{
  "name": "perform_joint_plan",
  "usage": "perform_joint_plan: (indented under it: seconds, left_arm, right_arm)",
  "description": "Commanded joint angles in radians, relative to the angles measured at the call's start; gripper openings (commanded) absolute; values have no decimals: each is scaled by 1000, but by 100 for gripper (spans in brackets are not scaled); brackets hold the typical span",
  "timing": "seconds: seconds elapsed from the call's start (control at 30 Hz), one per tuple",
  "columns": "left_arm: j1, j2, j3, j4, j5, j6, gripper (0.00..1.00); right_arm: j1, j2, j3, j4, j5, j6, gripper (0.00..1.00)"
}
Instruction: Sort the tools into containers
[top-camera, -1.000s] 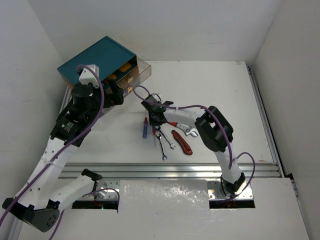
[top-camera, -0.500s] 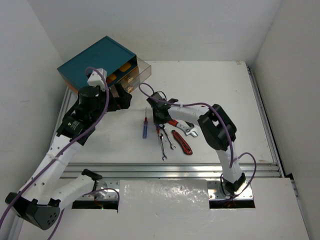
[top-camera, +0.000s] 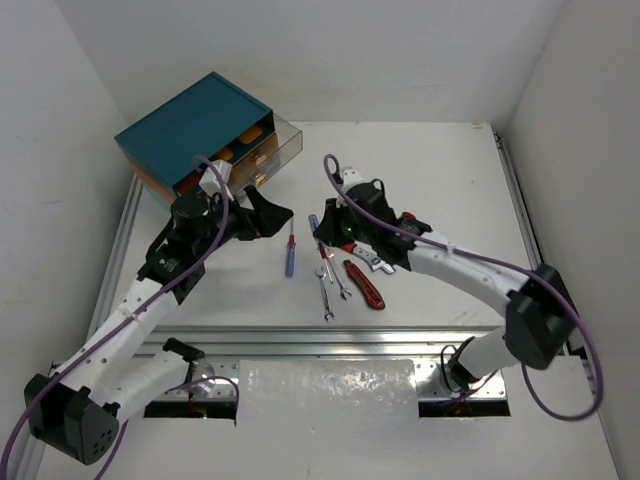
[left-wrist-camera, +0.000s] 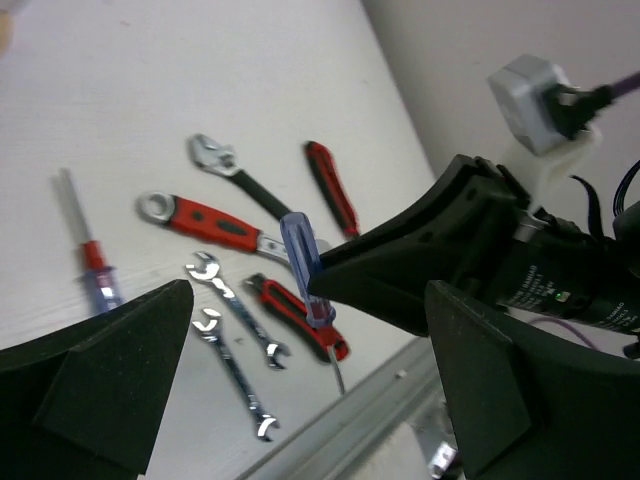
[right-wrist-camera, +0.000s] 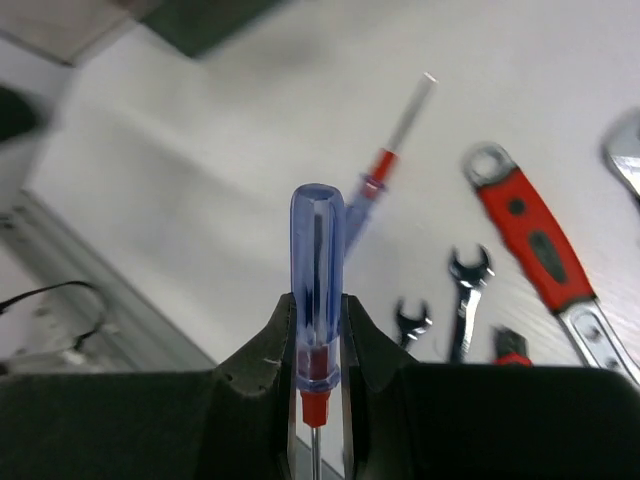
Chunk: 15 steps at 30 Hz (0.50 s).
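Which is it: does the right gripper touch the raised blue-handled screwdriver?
Touching. Right wrist view: the right gripper clamps that blue-handled screwdriver on both sides.

Teal-topped boxy cabinet (top-camera: 190, 125) at far left corner of white table (top-camera: 440, 180); one amber clear-plastic drawer (top-camera: 280, 140) pulled out toward table centre. Mid-table, left to right: blue-and-red-handled screwdriver (top-camera: 290, 258), two silver open-end wrenches (top-camera: 326, 293), red-and-black-handled cutters (top-camera: 366, 285). Behind the cutters, red-handled adjustable wrench (left-wrist-camera: 205, 218) left of black-handled adjustable wrench (left-wrist-camera: 245, 180), perhaps touching. A second blue-handled screwdriver (right-wrist-camera: 318, 240) held off table in right gripper (right-wrist-camera: 318, 325), between lying screwdriver and open-end wrenches.
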Motion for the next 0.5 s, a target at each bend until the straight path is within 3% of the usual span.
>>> perform_joint_plan:
  seconds: [0.0, 0.37, 0.47]
  left_arm:
    - [-13, 18, -35, 282, 172, -132, 98]
    - [-176, 133, -26, 355, 119, -172, 78]
    - [-199, 161, -13, 349, 105, -164, 63]
  right_arm:
    - [2, -104, -93, 236, -175, -50, 0]
    - [10, -255, -138, 360, -251, -5, 0]
    - [11, -282, -135, 368, -259, 1, 0]
